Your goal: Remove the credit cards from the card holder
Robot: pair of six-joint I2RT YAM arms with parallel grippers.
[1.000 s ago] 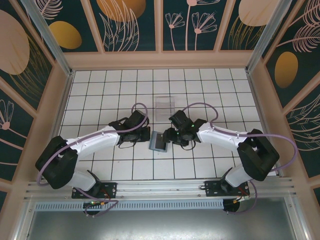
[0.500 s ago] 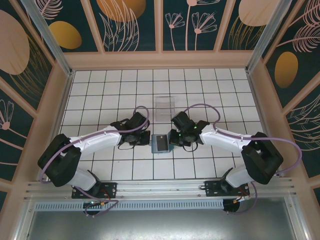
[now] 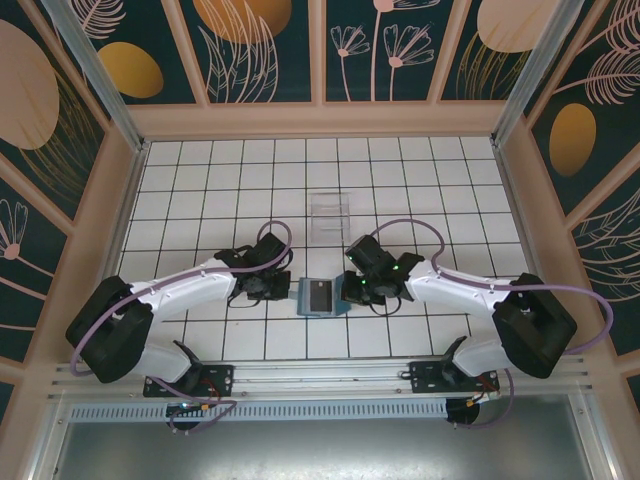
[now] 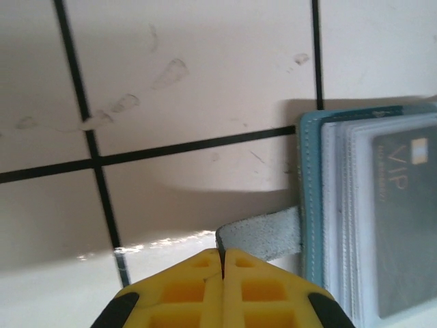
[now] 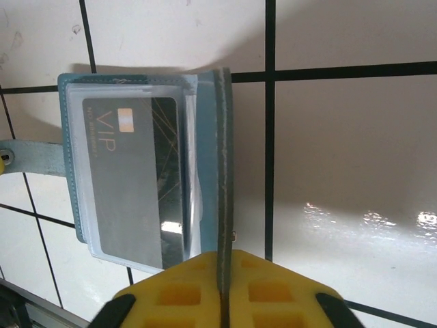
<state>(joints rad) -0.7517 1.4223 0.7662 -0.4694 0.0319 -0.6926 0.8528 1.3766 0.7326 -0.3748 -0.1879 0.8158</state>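
Note:
The teal card holder (image 3: 320, 297) lies open on the tiled table between both grippers. My left gripper (image 4: 222, 254) is shut on its grey-blue strap tab (image 4: 263, 236), at the holder's left edge (image 4: 311, 205). My right gripper (image 5: 222, 256) is shut on the holder's right cover panel (image 5: 222, 171), which stands upright on edge. The other panel (image 5: 68, 137) lies flat with clear sleeves. A dark credit card marked VIP (image 5: 136, 178) sits in the top sleeve, and it also shows in the left wrist view as the dark card (image 4: 410, 219). Whitish card or sleeve edges (image 4: 338, 205) are stacked under it.
A clear plastic box (image 3: 330, 216) stands about one tile behind the card holder. The left gripper (image 3: 288, 290) and the right gripper (image 3: 350, 290) flank the holder. Wooden walls (image 3: 320, 120) ring the white tiled table (image 3: 200, 180).
Both arms have drawn toward the near edge with the card holder. The right gripper has shut on the cover panel. The holder now lies squarer and opened.

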